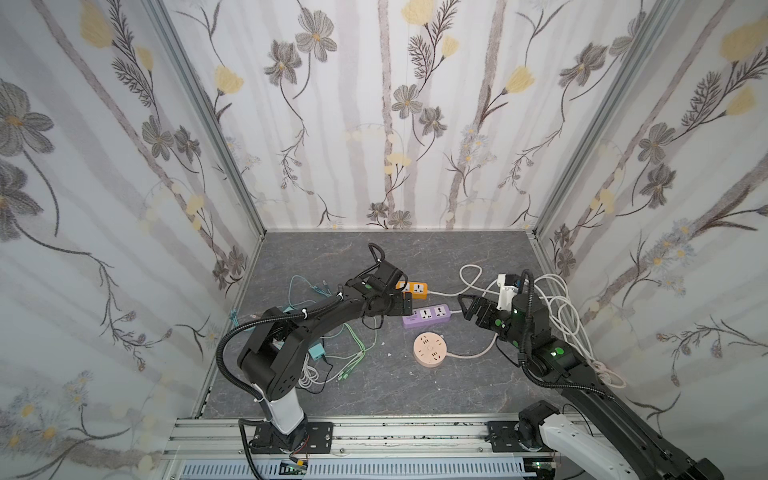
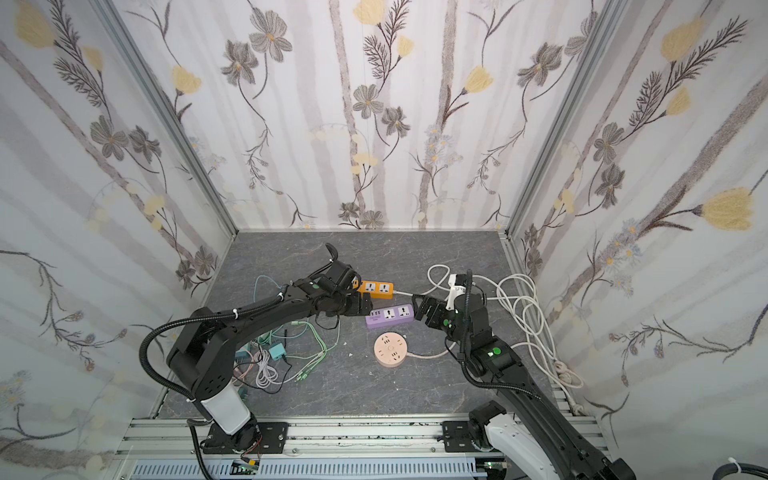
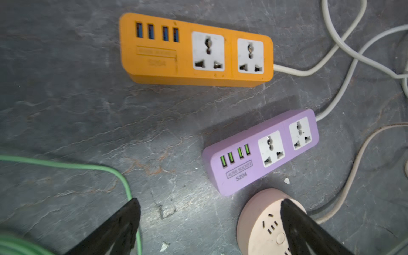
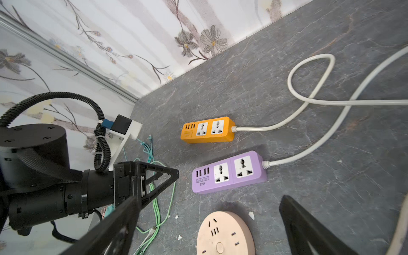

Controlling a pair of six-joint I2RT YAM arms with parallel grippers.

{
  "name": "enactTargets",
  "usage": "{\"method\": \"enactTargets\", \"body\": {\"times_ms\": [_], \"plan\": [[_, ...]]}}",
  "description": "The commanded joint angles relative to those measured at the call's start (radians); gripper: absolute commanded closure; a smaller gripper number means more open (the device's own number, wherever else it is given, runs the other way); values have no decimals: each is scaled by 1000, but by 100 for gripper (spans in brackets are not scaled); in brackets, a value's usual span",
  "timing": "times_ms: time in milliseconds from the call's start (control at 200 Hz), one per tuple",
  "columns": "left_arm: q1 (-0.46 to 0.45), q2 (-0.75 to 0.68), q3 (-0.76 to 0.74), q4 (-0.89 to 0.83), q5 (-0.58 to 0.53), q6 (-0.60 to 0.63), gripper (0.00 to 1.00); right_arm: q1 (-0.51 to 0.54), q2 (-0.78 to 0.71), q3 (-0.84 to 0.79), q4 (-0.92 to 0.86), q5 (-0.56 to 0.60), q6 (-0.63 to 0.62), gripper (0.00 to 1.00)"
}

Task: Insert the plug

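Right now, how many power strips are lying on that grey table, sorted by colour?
Orange power strip: 1
Purple power strip: 1
Pink round power strip: 1
Total: 3

You're seeing smooth matt plastic on the orange strip [image 3: 154, 66] and purple strip [image 3: 254, 174]. Your tabletop [image 3: 88, 110] looks like dull, veined grey stone.
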Motion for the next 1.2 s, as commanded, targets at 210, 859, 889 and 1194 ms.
{"method": "enactTargets", "body": {"times_ms": [210,859,889,1194], "plan": [[19,-183,-119,-185,-230,-89,0,122,321,188,184,-95,-92,1],[267,-430,-362,-409,-191,-269,3,155,428,205,252,33,-81,1],[288,-430,-372,-402,-185,-265,5,155,425,202,250,38,-80,1],[405,-398,-438,-330,-102,-229,23,155,403,186,199,69,-51,1]]}}
